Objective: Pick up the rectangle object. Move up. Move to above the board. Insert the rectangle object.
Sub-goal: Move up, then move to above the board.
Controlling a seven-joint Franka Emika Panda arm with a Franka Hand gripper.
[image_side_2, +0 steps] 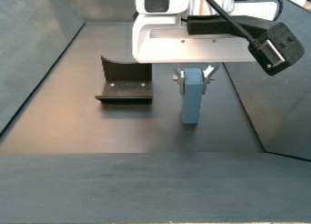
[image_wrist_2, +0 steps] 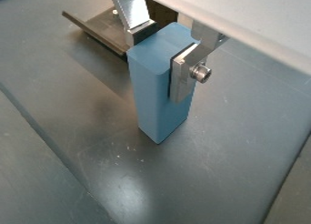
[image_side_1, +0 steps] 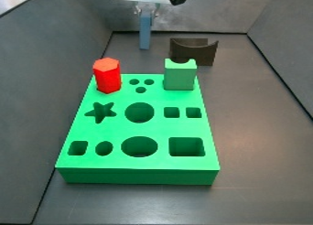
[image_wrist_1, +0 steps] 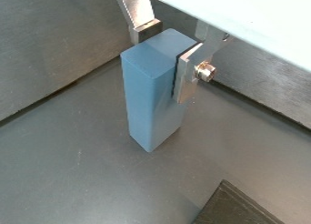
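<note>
The rectangle object is a tall light-blue block standing upright on the dark floor, seen in both wrist views and both side views. My gripper is shut on its upper end, one silver finger flat on one side and the other finger against the opposite side. The gripper hangs straight down over the block. The board, a bright-green slab with shaped holes, lies nearer the front in a side view, well apart from the block.
A red hexagonal prism and a light-green cube stand at the board's far edge. The dark fixture sits on the floor beside the block, also showing in a wrist view. Grey walls enclose the floor.
</note>
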